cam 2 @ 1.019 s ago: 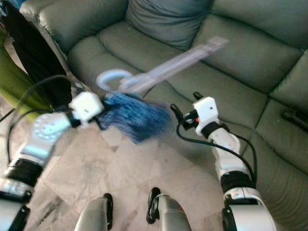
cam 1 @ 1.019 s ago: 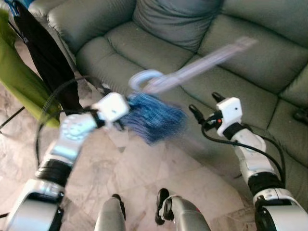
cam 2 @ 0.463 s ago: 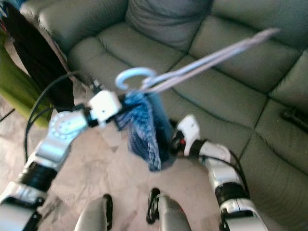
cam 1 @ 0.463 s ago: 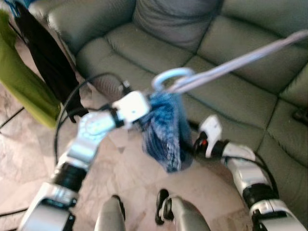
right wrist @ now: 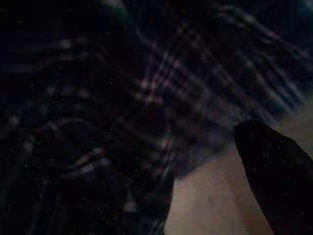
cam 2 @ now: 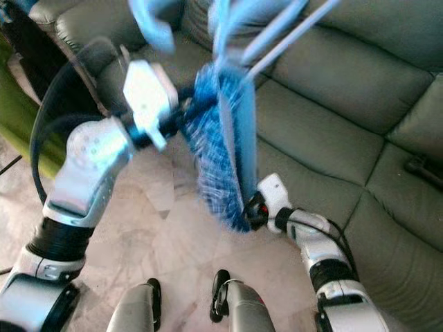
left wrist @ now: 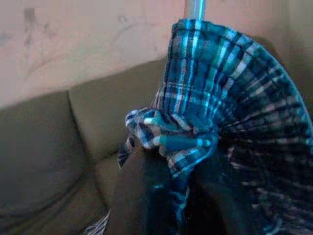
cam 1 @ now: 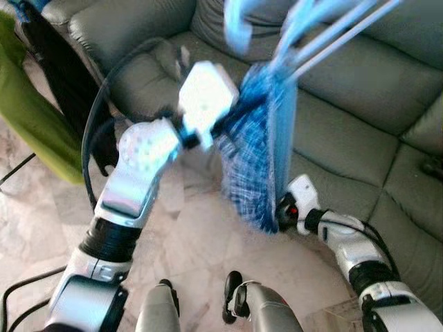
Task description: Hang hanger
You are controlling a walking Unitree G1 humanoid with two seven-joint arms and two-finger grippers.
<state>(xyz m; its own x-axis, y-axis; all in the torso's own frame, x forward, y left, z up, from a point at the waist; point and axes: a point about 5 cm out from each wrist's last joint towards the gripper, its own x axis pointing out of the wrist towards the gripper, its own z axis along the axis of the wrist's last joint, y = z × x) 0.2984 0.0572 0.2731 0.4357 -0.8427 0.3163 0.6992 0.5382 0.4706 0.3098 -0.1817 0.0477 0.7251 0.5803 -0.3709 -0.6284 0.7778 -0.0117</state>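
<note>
A pale blue plastic hanger (cam 1: pixel 325 31) is held high in front of the sofa, its hook (cam 1: pixel 235 28) near the top edge and blurred. A blue plaid garment (cam 1: pixel 256 162) is draped over it and hangs down. My left gripper (cam 1: pixel 232 124) is raised and shut on a bunched fold of that garment (left wrist: pixel 171 142). My right gripper (cam 1: pixel 280 211) sits low, against the garment's bottom hem and partly hidden by it. In the right wrist view the plaid cloth (right wrist: pixel 122 107) is very close and dark.
A grey-green sofa (cam 1: pixel 360 104) spans the back and right, with a dark object (cam 1: pixel 434 166) on its seat. A green garment (cam 1: pixel 28 117) and a black one (cam 1: pixel 62 76) hang at the left. Marble floor (cam 1: pixel 41 228) lies below, my own legs (cam 1: pixel 256 311) at the bottom edge.
My left arm has lifted the hanger and garment upward; the hanger has tipped steeper and the cloth now hangs straight down. The right gripper moved in to the garment's lower edge.
</note>
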